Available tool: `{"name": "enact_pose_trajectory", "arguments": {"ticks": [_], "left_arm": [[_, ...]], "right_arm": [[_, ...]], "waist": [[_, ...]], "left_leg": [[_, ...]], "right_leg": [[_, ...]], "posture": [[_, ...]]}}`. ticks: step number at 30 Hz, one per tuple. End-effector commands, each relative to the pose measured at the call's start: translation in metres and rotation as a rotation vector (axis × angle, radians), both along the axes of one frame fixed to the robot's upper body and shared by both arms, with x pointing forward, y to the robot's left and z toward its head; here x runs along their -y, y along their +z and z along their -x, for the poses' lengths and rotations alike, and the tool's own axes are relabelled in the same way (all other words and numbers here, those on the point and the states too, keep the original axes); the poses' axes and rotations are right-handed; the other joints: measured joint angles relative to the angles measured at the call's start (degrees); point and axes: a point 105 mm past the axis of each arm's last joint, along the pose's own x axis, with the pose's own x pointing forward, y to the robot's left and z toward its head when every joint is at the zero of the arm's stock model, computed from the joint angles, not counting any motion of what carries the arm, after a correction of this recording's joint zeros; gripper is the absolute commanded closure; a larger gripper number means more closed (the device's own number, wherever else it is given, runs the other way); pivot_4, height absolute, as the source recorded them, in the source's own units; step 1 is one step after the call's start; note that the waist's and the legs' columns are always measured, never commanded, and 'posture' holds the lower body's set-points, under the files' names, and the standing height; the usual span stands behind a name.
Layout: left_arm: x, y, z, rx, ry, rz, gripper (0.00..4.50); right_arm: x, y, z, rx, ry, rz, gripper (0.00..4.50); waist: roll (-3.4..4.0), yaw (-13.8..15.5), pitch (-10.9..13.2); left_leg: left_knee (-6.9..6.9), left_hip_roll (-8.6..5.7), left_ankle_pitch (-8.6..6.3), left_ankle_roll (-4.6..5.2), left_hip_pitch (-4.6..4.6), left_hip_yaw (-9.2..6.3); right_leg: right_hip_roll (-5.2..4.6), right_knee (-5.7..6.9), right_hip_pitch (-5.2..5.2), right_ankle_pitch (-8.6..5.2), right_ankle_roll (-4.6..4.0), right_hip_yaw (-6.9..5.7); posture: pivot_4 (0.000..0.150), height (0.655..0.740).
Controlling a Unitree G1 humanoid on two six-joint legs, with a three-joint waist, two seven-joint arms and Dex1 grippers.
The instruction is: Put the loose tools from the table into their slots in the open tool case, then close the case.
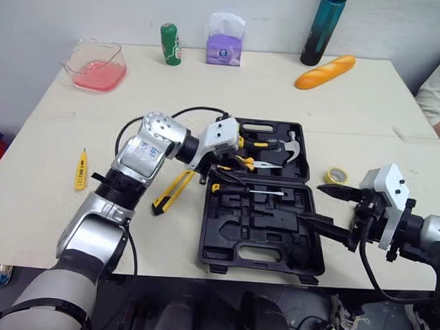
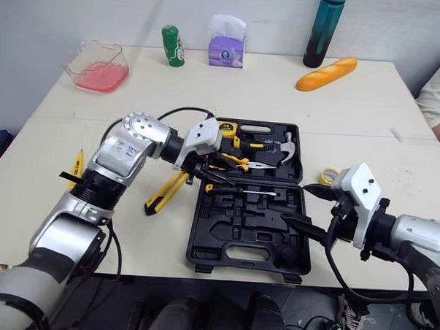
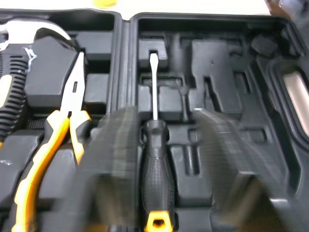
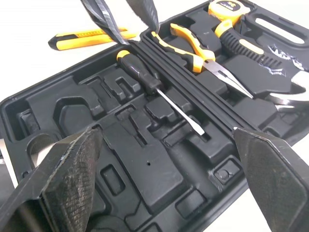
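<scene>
Case (image 1: 263, 263) lies open on the counter (image 1: 281, 102), one half toward the robot and the other beyond the hinge.

Left tool (image 3: 161, 121): closing, fingers partly open. It sits low over the far left corner of the near half. One finger (image 3: 116, 164) stands on each side of the screwdriver (image 3: 155, 169) handle. The gap is wider than the handle, and no grip is seen.

The screwdriver lies in a slot along the hinge side of the near half. Its yellow-capped end points to the case's left and its blade to the right.

Right tool (image 1: 331, 210): released, fingers wide apart, holding nothing. It is at the right edge of the near half, with the lower finger reaching in over the moulded slots. The screwdriver blade points toward it, and the two are apart.

Far half holds the pliers (image 4: 193, 50), hammer (image 1: 286, 146) and tape measure (image 2: 227, 126).

On the counter:
- The knife (image 1: 173, 192) lies just left of the case, beside the left arm.
- The tester pen (image 1: 81, 168) lies farther left, well apart from the case.
- A tape roll (image 1: 336, 175) lies just right of the case, near the right tool's upper finger.
</scene>
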Motion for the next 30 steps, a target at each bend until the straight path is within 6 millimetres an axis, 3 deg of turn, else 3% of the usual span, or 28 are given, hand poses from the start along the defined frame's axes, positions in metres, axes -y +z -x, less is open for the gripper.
{"name": "enact_pose_trajectory", "arguments": {"ticks": [1, 11, 15, 20, 24, 30], "left_arm": [[0.005, 0.0, -0.002, 0.022, -0.011, 0.062, 4.46], [0.006, -0.039, -0.011, -0.044, 0.065, -0.022, 4.46], [-0.007, -0.073, -0.012, -0.057, 0.106, -0.215, 4.46], [-0.01, -0.094, -0.001, -0.049, 0.057, -0.326, 4.46], [-0.009, -0.106, -0.005, -0.039, 0.089, -0.366, 4.46], [-0.006, -0.102, -0.008, -0.026, 0.105, -0.345, 4.46]], "right_arm": [[-0.005, 0.007, 0.0, 0.041, 0.023, -0.007, 0.0], [-0.008, 0.006, -0.006, 0.045, 0.03, -0.004, 0.0], [-0.008, 0.005, -0.006, 0.041, 0.027, -0.002, 0.0], [-0.008, 0.003, -0.008, 0.042, 0.017, -0.005, 0.0], [-0.009, 0.002, -0.01, 0.041, 0.012, -0.004, 0.0], [-0.006, -0.001, -0.01, 0.033, 0.004, 0.005, 0.0]], "waist": [[0.0, 0.1, 0.0], [0.0, 0.5, 0.0], [-0.02, 0.7, 0.0], [-0.16, 0.6, -0.7], [-0.31, 0.8, -1.3], [-0.33, 1.0, -1.5]], "left_leg": [[0.0, 0.0, 0.0, 0.0, -0.01, 0.0], [0.01, -0.01, 0.0, 0.0, -0.01, 0.01], [0.02, -0.01, 0.0, 0.0, 0.06, 0.01], [0.01, 0.02, -0.01, 0.01, 0.22, -0.02], [0.0, 0.03, -0.02, 0.01, 0.25, -0.09], [0.0, 0.01, -0.08, 0.11, 0.57, -0.28]], "right_leg": [[0.0, 0.0, 0.0, 0.0, 0.0, 0.0], [0.01, 0.0, -0.01, 0.01, 0.01, 0.0], [0.01, 0.0, 0.06, 0.01, 0.01, 0.0], [0.0, -0.02, 0.21, 0.01, 0.0, 0.01], [-0.03, -0.08, 0.27, 0.0, 0.0, -0.01], [-0.16, -0.22, 0.74, 0.0, -0.01, 0.07]], "posture": [[0.15, 0.7314], [0.15, 0.7314], [0.15, 0.7314], [0.15, 0.7314], [0.15, 0.7314], [0.15, 0.7314]]}}
